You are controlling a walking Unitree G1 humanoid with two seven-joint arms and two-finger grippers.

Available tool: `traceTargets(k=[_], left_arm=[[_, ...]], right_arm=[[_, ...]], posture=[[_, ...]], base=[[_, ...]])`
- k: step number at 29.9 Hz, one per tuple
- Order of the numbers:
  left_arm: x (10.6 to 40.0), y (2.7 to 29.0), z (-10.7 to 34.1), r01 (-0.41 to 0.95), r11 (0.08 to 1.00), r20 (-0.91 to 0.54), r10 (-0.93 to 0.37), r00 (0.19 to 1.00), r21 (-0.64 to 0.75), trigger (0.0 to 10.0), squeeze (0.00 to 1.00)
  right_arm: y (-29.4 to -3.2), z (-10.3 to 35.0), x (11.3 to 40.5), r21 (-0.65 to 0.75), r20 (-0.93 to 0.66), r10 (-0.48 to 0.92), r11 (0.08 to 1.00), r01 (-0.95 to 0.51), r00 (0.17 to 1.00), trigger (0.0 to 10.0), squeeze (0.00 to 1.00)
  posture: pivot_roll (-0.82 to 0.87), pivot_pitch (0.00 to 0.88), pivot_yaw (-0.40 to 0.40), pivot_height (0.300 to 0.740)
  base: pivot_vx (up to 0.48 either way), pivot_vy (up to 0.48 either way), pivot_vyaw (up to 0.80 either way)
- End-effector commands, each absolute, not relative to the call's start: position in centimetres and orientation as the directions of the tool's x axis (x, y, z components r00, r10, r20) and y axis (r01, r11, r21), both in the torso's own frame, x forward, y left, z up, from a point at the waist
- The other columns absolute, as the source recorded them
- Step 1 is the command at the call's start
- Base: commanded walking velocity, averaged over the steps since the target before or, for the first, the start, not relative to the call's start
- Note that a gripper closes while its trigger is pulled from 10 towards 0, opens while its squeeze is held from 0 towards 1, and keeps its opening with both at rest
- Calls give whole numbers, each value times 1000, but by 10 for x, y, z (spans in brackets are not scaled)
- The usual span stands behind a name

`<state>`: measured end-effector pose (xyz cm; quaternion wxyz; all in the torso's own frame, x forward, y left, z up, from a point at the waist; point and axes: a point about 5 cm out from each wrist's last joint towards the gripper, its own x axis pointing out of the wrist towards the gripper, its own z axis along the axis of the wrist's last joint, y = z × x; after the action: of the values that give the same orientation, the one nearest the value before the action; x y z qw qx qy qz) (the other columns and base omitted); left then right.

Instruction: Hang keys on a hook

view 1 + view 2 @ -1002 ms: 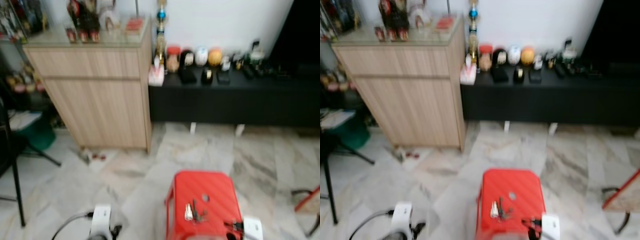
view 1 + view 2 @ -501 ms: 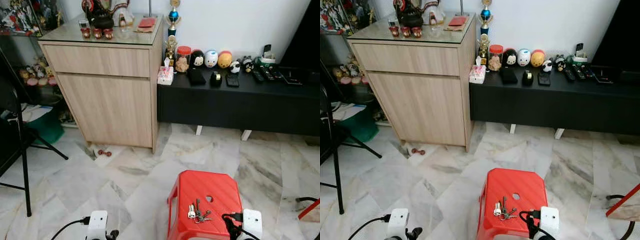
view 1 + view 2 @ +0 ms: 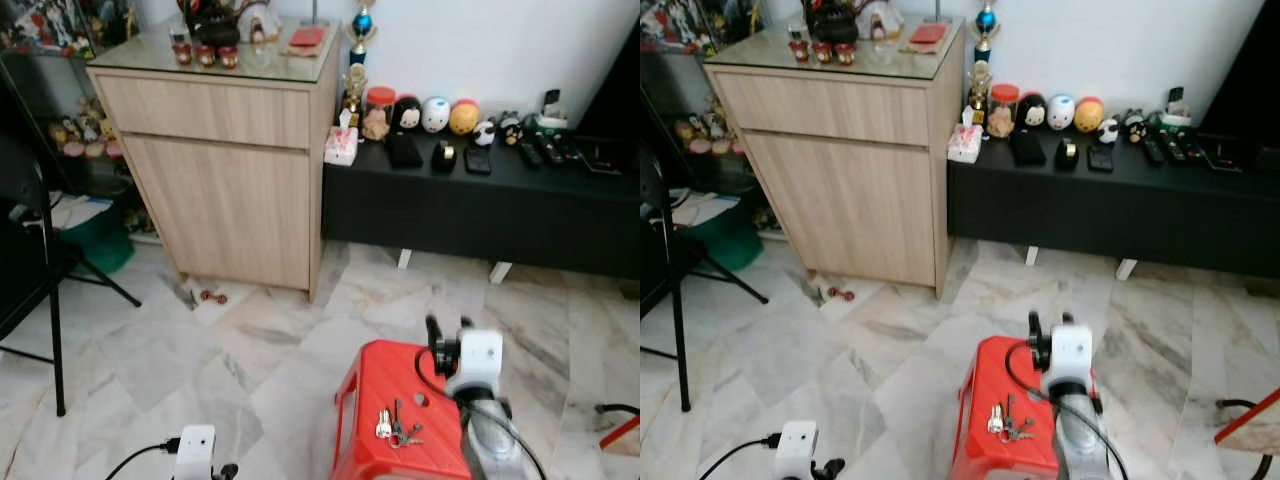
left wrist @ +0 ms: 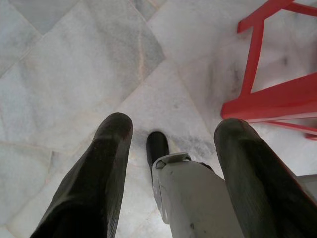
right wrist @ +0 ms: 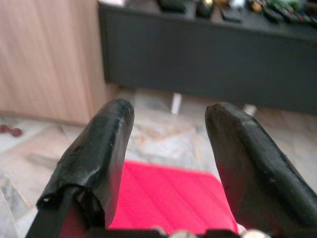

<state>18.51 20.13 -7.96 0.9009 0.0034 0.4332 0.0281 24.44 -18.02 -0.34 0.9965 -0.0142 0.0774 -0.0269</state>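
Note:
A bunch of keys (image 3: 395,429) lies flat on the near part of a red plastic stool (image 3: 385,380). My right gripper (image 3: 447,326) is raised above the stool's far right side, beyond the keys and pointing forward. In the right wrist view its fingers (image 5: 106,144) stand open with nothing between them, over the stool's red top (image 5: 168,198). My left gripper (image 4: 173,129) hangs low at the left, open and empty, above the marble floor beside the stool's red legs (image 4: 257,94).
A light wooden cabinet (image 3: 220,170) stands ahead on the left, with a low black bench (image 3: 480,205) carrying figurines and remotes to its right. A black folding chair and a green bin (image 3: 95,250) sit at the far left. Marble floor surrounds the stool.
My right arm has come up from the bottom edge and now reaches forward over the stool. The keys lie where they were. The head camera has shifted a little.

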Motion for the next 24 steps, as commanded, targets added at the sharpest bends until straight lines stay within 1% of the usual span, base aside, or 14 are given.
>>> traceTargets(k=[1, 5, 7, 8, 9, 11, 12, 13, 16, 17, 19, 24], left_arm=[[184, 200, -81, -55, 998, -784, 53, 619, 24, 10000, 0], [183, 200, -81, -59, 998, -783, 57, 619, 26, 10000, 0], [183, 201, -81, -58, 998, -784, 56, 618, 26, 10000, 0], [183, 201, -81, -58, 998, -784, 56, 618, 26, 10000, 0], [183, 200, -81, -55, 998, -785, 55, 617, 26, 10000, 0], [183, 200, -81, -50, 998, -786, 52, 616, 27, 10000, 0], [183, 200, -81, -49, 998, -786, 52, 616, 27, 10000, 0], [183, 200, -81, -45, 999, -786, 49, 616, 27, 10000, 0], [182, 200, -81, -49, 998, -786, 50, 617, 26, 10000, 0], [182, 200, -81, -53, 998, -785, 54, 617, 27, 10000, 0], [181, 200, -82, -55, 998, -786, 55, 616, 26, 10000, 0], [180, 200, -82, -52, 998, -788, 53, 614, 26, 10000, 0]], right_arm=[[-185, 7, 250, -37, -106, -77, 997, 73, 991, 10000, 0], [-179, 7, 239, -41, -94, -39, 999, 35, 995, 10000, 0], [-181, -6, 230, -23, -161, -62, 998, 59, 985, 10000, 0], [-181, -6, 230, -23, -161, -62, 998, 59, 985, 10000, 0], [-182, -12, 230, 7, -199, -75, 997, 78, 977, 10000, 0], [-182, -20, 234, 92, -281, -96, 988, 126, 955, 10000, 0], [-182, -20, 235, 101, -286, -99, 986, 133, 953, 10000, 0], [-183, -18, 243, 116, -298, -107, 982, 147, 948, 10000, 0], [-181, -13, 251, 120, -288, -93, 984, 132, 953, 10000, 0], [-177, -8, 257, 117, -263, -62, 989, 96, 963, 10000, 0], [-171, -5, 261, 108, -253, -30, 992, 59, 967, 10000, 0], [-169, -6, 260, 100, -250, -25, 994, 52, 968, 10000, 0]], posture=[[-10, 0, -57, 740], [-12, 0, -58, 740], [-19, 0, -54, 740], [-19, 0, -54, 740], [-23, 0, -50, 740], [-30, 0, -45, 740], [-30, 0, -45, 740], [-24, 0, -49, 740], [-15, 0, -55, 740], [-11, 0, -59, 740], [-9, 0, -61, 740], [-13, 0, -56, 740]], base=[[0, 0, 0], [0, 0, 0], [0, 0, 0], [0, 0, 0], [0, 0, 0], [0, 0, 0], [0, 0, 0], [0, 0, 0], [0, 0, 0], [0, 0, 0], [0, 0, 0], [0, 0, 0]])
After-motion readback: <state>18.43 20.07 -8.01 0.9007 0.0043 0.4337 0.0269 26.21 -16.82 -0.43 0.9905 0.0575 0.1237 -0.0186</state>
